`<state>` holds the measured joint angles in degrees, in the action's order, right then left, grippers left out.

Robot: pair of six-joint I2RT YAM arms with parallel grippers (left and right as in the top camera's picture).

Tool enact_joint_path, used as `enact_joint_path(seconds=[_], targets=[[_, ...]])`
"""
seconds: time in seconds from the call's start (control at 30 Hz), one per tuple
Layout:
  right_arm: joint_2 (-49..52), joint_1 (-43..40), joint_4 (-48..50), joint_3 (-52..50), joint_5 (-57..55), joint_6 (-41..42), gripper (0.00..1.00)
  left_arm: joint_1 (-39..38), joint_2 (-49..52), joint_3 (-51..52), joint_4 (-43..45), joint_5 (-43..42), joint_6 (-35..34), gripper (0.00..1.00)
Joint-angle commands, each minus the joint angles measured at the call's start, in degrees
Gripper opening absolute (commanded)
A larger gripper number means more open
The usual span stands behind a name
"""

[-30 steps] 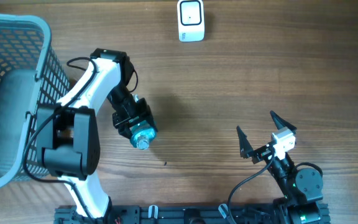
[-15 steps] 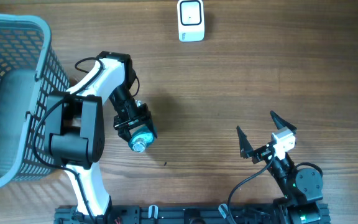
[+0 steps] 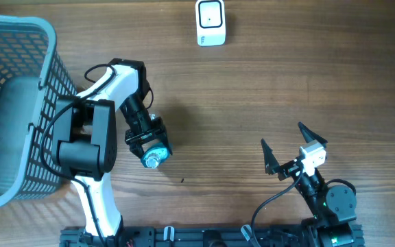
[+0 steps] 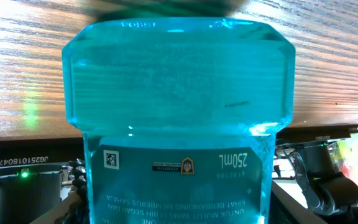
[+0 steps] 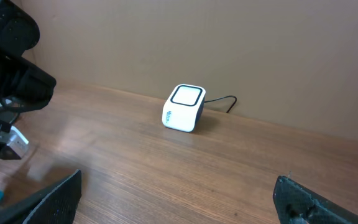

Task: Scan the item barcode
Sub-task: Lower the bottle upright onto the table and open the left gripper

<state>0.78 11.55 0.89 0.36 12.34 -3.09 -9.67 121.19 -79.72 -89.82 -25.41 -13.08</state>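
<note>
Left gripper [image 3: 149, 146] clamped on teal bottle [image 3: 154, 158], left of centre of wood-grain table [image 3: 252, 89]. Right gripper [image 3: 282, 134] spread wide, holding nothing, near right. White scanner [image 3: 210, 22] at far edge, cabled. Grey basket [image 3: 46, 31] far left. Plain tan wall [image 5: 241, 37] behind.

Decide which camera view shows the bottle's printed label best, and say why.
The left wrist view: the label fills the lower frame, its print legible though upside down. Overhead shows only the bottle end-on in the left pincer, no label. The right wrist view catches just a teal sliver at its lower-left edge.
</note>
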Motion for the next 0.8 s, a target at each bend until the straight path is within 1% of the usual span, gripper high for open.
enact_joint_path(seconds=[0.0,0.1,0.13,0.2,0.23,0.27,0.3,0.37,0.47,0.5,0.53,0.67,0.7,0.77], targets=[[-0.57,-0.15,0.13,-0.07,-0.57,0.11,1.00,1.33,0.55,-0.98,-1.42,-0.50,1.09,0.04],[-0.57,-0.17,0.13,-0.07,-0.57,0.11,1.00,1.97,0.55,-0.98,-1.22,-0.22,1.01,0.04],[-0.57,-0.17,0.13,-0.07,-0.57,0.11,1.00,2.08,0.55,-0.98,-0.85,-0.22,0.87,0.05],[-0.57,-0.17,0.13,-0.07,-0.57,0.11,1.00,2.08,0.55,-0.98,-0.15,-0.22,0.87,0.14],[-0.57,-0.17,0.13,-0.07,-0.57,0.11,1.00,2.08,0.55,-0.98,0.33,-0.22,0.87,0.24],[-0.57,-0.17,0.13,-0.07,-0.57,0.11,1.00,2.08,0.55,-0.98,0.98,-0.22,0.85,0.25],[-0.57,-0.17,0.13,-0.07,-0.57,0.11,1.00,2.08,0.55,-0.98,1.38,-0.22,0.85,0.30],[-0.57,-0.17,0.13,-0.07,-0.57,0.11,1.00,2.08,0.55,-0.98,2.14,-0.24,0.68,0.46],[-0.57,-0.17,0.13,-0.07,-0.57,0.11,1.00,2.08,0.55,-0.98,2.60,-0.24,0.68,0.46],[-0.57,-0.15,0.13,-0.07,-0.57,0.11,1.00,2.08,0.55,-0.98,2.67,-0.22,0.68,0.49],[-0.57,-0.17,0.13,-0.07,-0.57,0.11,1.00,2.08,0.55,-0.98,2.78,-0.22,0.68,0.56],[-0.57,-0.17,0.13,-0.07,-0.57,0.11,1.00,2.08,0.55,-0.98,3.28,-0.22,0.68,0.59],[-0.57,-0.17,0.13,-0.07,-0.57,0.11,1.00,2.08,0.55,-0.98,3.48,-0.22,0.70,0.65],[-0.57,-0.17,0.13,-0.07,-0.57,0.11,1.00,2.08,0.55,-0.98,3.58,-0.22,0.70,0.66]])
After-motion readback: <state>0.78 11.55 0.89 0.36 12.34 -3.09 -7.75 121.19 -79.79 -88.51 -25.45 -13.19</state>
